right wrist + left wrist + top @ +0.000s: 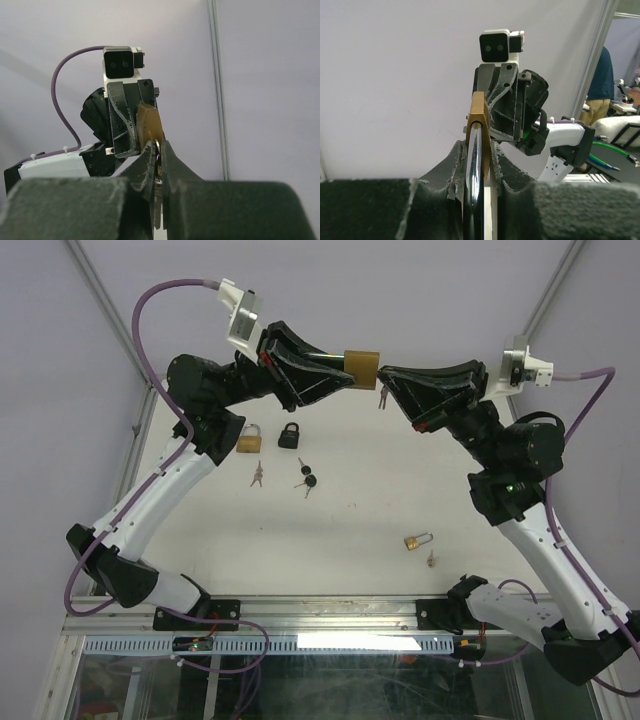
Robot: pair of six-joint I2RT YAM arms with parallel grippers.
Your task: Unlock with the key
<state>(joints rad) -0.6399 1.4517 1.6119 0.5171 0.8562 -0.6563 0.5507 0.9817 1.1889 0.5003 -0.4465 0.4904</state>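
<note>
Padlock (361, 365), brass-bodied, hangs in the air above the far part of the table (350, 530), bridged between the two raised arms. The left gripper (338, 370) is clamped on its shackle (476, 165): the left wrist view shows the steel bow pinched between the padded fingers, with the brass body just beyond them. The right gripper (392, 375) faces it from the other side, closed tight on the key (158, 169), whose blade points at the bottom of the body. Whether it sits fully in the keyway cannot be told from any view. A spare key (382, 398) dangles below the right fingers.

The step in hand looks to be the turn. To do it well, the right wrist should roll about the key's own axis with no sideways drift, since a thin blade under bending load could jam or slip. A gentle inward push first would confirm seating. The left grip should act as a firm anchor, so the body does not rotate with the key. After the turn, drawing the arms slightly apart should free the shackle.
</note>
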